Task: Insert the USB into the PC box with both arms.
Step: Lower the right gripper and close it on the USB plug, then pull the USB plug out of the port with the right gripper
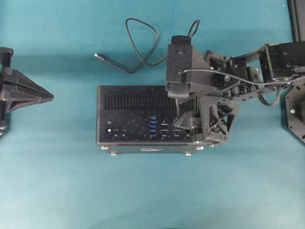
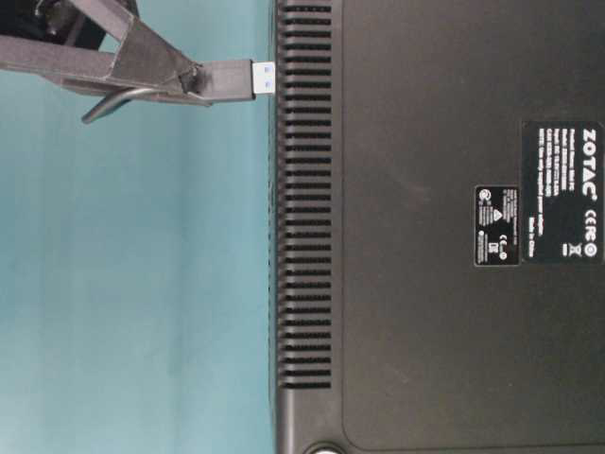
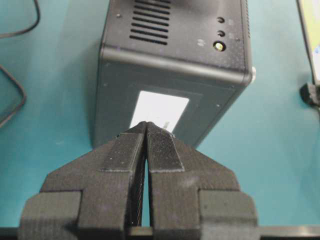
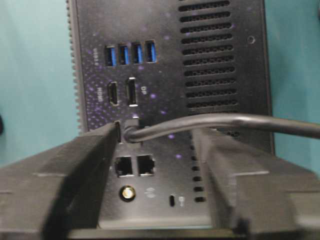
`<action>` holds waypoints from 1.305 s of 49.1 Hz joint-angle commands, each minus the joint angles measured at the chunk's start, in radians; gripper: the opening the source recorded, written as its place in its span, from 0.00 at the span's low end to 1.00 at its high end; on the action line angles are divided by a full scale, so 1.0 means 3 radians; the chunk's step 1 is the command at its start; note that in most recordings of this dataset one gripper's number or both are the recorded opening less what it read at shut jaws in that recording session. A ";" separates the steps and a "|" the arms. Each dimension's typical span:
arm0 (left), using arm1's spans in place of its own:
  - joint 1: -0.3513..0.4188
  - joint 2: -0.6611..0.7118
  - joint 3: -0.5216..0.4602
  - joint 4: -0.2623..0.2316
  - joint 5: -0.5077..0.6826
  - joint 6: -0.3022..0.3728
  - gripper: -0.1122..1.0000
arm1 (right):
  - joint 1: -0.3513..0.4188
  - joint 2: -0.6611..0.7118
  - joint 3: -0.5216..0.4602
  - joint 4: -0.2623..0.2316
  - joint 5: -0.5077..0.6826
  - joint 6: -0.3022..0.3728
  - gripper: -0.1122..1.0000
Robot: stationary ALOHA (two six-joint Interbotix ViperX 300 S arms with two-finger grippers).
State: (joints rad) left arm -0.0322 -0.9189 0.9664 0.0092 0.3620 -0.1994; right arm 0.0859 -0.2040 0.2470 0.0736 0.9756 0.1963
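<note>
Right gripper [image 4: 157, 136] of mine hangs over the port face of the PC box [image 1: 128, 102], jaws apart around the USB [image 2: 232, 80]. The plug lies against one finger [image 4: 100, 145]; the other stands clear of the cable. Its blue tip sits just at the box's vented edge. Cable loops on the table behind. My left gripper [image 3: 146, 127] is clenched on nothing, facing the box's end

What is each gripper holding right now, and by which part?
Left gripper: shut, holding nothing. Right gripper: the USB plug lies against one finger, tip just off the PC box; whether it is clamped cannot be told.
</note>
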 commanded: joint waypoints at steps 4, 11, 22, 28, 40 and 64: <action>0.0000 0.0010 -0.0031 0.0005 -0.0036 -0.0005 0.10 | 0.0000 -0.0031 -0.0087 0.0046 -0.0020 0.0010 0.59; 0.0000 0.0010 -0.0026 0.0005 -0.0036 -0.0005 0.10 | 0.0005 -0.0026 -0.0077 0.0066 -0.0031 0.0010 0.57; 0.0000 0.0010 -0.0015 0.0000 -0.0036 -0.0010 0.10 | 0.0005 0.0020 -0.0087 0.0097 -0.0051 0.0005 0.57; -0.0005 0.0005 -0.0015 0.0005 -0.0031 -0.0010 0.10 | 0.0005 0.0036 -0.0097 0.0123 -0.0051 0.0005 0.56; 0.0000 0.0010 -0.0015 0.0005 -0.0036 -0.0015 0.10 | 0.0005 0.0020 -0.0112 0.0123 -0.0041 0.0005 0.49; -0.0005 -0.0015 -0.0010 0.0005 -0.0031 -0.0015 0.10 | 0.0005 0.0020 -0.0199 0.0128 0.0133 0.0010 0.20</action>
State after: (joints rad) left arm -0.0337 -0.9235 0.9725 0.0092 0.3605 -0.2025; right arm 0.0890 -0.1825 0.2163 0.1135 1.0094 0.1979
